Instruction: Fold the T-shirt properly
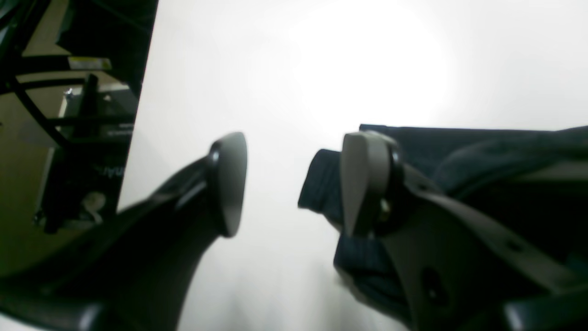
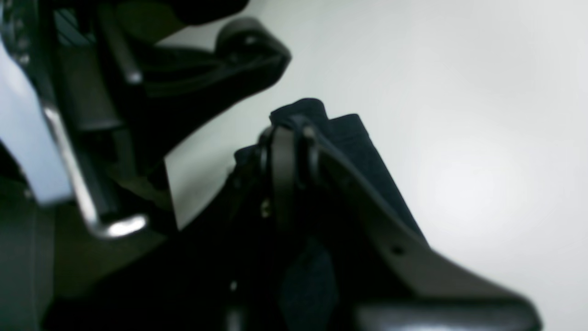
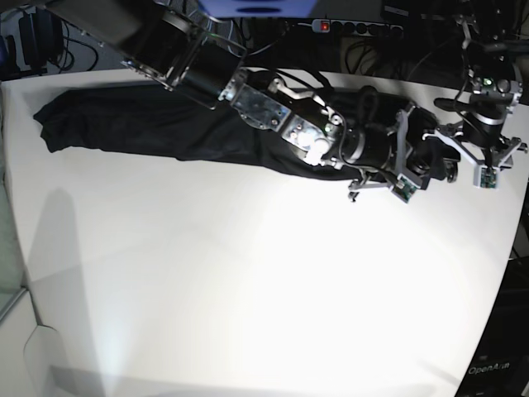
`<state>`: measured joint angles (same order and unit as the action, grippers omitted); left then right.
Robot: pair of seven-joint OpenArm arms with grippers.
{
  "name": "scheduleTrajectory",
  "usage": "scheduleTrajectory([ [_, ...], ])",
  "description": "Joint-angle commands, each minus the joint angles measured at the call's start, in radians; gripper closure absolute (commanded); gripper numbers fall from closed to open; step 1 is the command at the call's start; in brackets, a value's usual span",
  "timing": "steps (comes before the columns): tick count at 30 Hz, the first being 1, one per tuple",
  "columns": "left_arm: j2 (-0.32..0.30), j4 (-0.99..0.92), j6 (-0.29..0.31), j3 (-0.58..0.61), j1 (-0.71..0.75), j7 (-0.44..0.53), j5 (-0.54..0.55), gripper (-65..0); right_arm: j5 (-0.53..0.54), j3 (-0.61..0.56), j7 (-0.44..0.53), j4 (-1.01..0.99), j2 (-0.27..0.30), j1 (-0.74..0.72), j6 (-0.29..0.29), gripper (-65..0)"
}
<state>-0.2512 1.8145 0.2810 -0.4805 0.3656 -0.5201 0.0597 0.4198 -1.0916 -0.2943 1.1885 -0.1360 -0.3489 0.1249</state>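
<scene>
Two hands, right hand (image 2: 287, 156) clamping T-shirt (image 3: 124, 124), left hand (image 1: 294, 184) open

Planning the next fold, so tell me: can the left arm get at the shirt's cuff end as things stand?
Probably yes. The left gripper is open right at the T-shirt end, one pad already beside the ribbed fabric. The right gripper, shut on the same end, crowds the spot.

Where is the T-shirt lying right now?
In the base view the T-shirt stretches along the table's far edge, its right end pinched by the right gripper.
</scene>
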Motion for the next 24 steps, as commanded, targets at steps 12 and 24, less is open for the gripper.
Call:
scheduleTrajectory([
  [12,-0.021,0.012,-0.006,-0.010,0.003,0.022,0.001,-32.3,0.006,0.003,0.031,0.024,-0.021,-0.019,-0.009,-11.7],
  [24,-0.018,0.017,0.048,-0.044,0.034,0.022,0.001,-32.4,0.001,0.072,-0.004,0.040,-0.021,-0.025,-0.009,-25.5],
])
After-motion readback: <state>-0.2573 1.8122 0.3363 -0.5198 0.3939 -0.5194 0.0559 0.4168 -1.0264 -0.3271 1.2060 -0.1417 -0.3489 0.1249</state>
